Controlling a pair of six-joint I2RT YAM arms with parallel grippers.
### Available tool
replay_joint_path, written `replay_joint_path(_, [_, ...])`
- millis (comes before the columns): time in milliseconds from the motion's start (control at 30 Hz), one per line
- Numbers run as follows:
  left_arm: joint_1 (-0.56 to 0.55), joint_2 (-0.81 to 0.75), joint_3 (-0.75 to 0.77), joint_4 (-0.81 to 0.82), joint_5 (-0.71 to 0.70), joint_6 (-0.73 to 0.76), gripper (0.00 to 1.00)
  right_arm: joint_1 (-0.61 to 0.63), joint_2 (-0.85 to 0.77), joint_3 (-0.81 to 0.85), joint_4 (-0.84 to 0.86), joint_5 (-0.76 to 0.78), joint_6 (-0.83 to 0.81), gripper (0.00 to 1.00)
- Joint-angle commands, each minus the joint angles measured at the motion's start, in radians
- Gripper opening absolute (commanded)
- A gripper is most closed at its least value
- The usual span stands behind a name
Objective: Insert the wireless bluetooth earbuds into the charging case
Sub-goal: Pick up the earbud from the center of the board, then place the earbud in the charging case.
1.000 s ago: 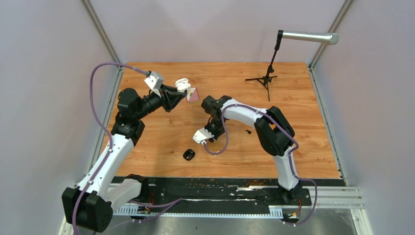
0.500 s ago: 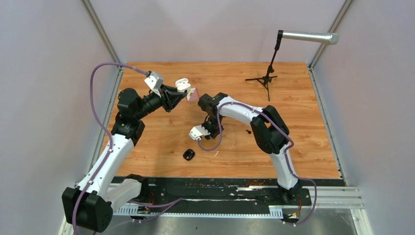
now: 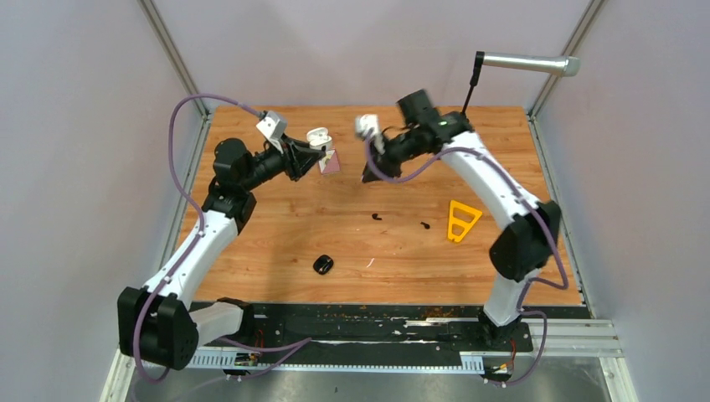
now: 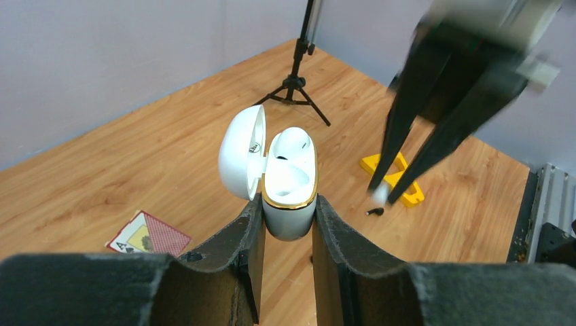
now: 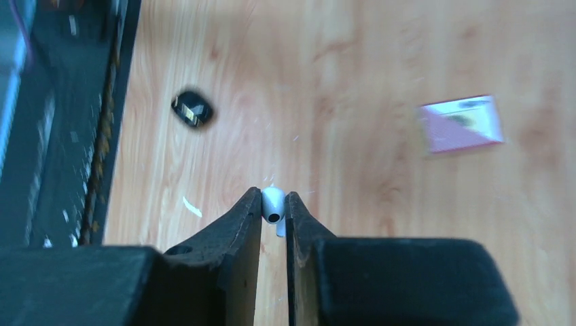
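Note:
My left gripper (image 3: 317, 147) is shut on the white charging case (image 4: 290, 183) and holds it up in the air with its lid (image 4: 242, 161) open. A white earbud (image 4: 293, 140) appears to sit in the case's far slot. My right gripper (image 3: 368, 174) is shut on a white earbud (image 5: 273, 204), raised just to the right of the case. That earbud also shows in the left wrist view (image 4: 380, 195) between the blurred fingers (image 4: 405, 146). Two black earbuds (image 3: 377, 217) (image 3: 425, 224) lie on the table.
A black case (image 3: 323, 265) lies near the front, with a thin white sliver (image 3: 369, 263) beside it. A yellow triangle (image 3: 460, 219) lies at the right. A playing card (image 3: 330, 162) lies under the left gripper. A tripod (image 4: 293, 85) stands at the back.
My right arm has swung up from the mid-table to the back, beside the case, carrying the white earbud. The yellow triangle is uncovered. The left gripper shifted slightly right.

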Motion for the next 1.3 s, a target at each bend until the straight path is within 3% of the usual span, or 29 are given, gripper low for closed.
replay_joint_path(0, [0.005, 0.059, 0.1, 0.128, 0.024, -0.054, 0.0, -0.119, -0.23, -0.094, 0.472, -0.314, 0.684, 0.0])
replay_joint_path(100, [0.004, 0.102, 0.13, 0.157, 0.049, -0.082, 0.0, -0.157, -0.364, -0.28, 1.012, -0.294, 1.164, 0.0])
replay_joint_path(267, [-0.033, 0.124, 0.16, 0.186, 0.106, -0.11, 0.0, -0.157, -0.376, -0.228, 1.186, -0.174, 1.37, 0.0])
replay_joint_path(500, [-0.11, 0.092, 0.191, 0.139, 0.136, -0.15, 0.0, -0.099, -0.299, -0.08, 1.325, 0.012, 1.432, 0.0])
replay_joint_path(833, [-0.12, 0.097, 0.299, 0.107, 0.06, -0.202, 0.0, 0.01, -0.282, -0.126, 1.448, 0.21, 1.476, 0.0])
replay_joint_path(1267, [-0.123, 0.098, 0.332, 0.127, 0.036, -0.229, 0.0, 0.056, -0.278, -0.145, 1.455, 0.271, 1.459, 0.0])
